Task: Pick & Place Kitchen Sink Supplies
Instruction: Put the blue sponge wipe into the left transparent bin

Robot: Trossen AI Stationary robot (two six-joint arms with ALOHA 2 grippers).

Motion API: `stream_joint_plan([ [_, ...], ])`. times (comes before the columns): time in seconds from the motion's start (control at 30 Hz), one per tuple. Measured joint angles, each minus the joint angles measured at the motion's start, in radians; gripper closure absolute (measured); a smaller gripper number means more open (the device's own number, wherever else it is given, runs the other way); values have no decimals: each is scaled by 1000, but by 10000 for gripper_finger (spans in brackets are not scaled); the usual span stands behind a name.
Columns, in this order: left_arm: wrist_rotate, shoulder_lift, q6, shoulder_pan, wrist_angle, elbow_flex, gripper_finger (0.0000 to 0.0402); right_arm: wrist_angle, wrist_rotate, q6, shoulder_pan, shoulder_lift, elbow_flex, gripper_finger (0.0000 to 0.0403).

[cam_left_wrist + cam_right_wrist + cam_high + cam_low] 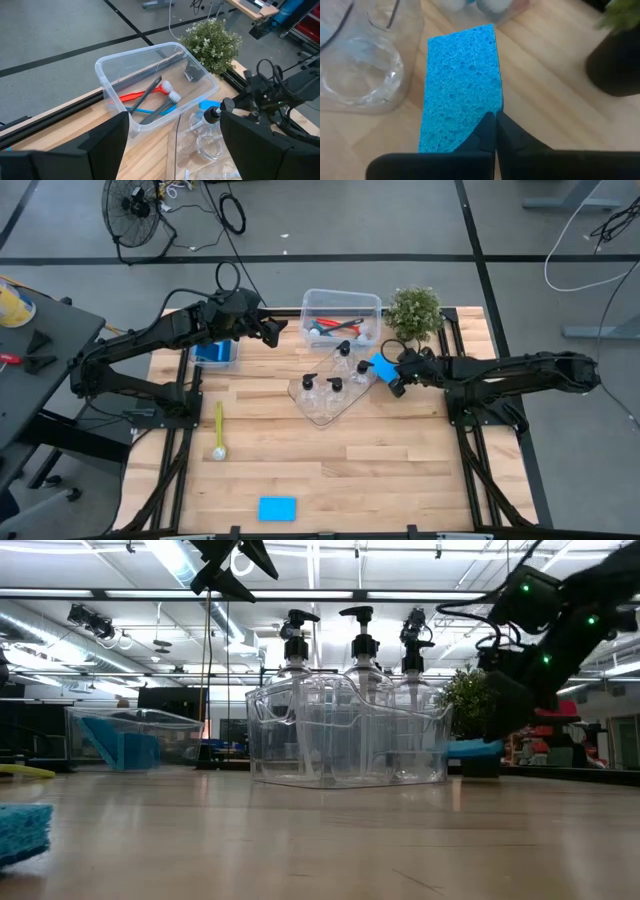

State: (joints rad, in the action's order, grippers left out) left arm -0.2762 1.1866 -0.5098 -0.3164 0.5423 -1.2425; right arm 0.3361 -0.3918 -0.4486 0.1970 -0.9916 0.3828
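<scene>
My right gripper [495, 127] is shut on a light-blue sponge [381, 367] just right of the clear tray [322, 412], which holds clear pump bottles [357, 650]. In the low view the sponge [470, 748] shows a little above the tabletop. My left gripper [272, 330] hangs open high over the far left, and its wrist view looks down on a clear bin [112, 75] holding red, blue and dark brushes [150, 95]. A yellow-green brush [219, 430] lies flat on the table at the left. Another blue sponge [277, 508] lies at the near edge. My right gripper pinches the sponge between its two fingers at the end nearest the wrist, by one corner [480, 117]. The fingers slant down from the table's right side. The sponge sticks out ahead of them toward the tray, its broad face up, and looks clear of the table.
A potted plant [414, 312] stands at the far right, close behind my right gripper. A small bin [215, 352] with something blue in it sits at the far left. Bare wood lies open in the near half of the table [400, 470].
</scene>
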Motion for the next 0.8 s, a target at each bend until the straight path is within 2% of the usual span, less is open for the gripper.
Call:
stream_joint_plan([
  [0.13,0,0,0,0,0,0,87,174,-63,25,-17,0,87,403],
  [0.3,0,0,0,0,0,0,87,374,-45,88,-19,1,190,403],
  [0.6,0,0,0,0,0,0,87,530,-71,67,-31,7,346,403],
  [0.8,17,0,0,0,-20,0,87,542,-53,69,-31,8,467,403],
])
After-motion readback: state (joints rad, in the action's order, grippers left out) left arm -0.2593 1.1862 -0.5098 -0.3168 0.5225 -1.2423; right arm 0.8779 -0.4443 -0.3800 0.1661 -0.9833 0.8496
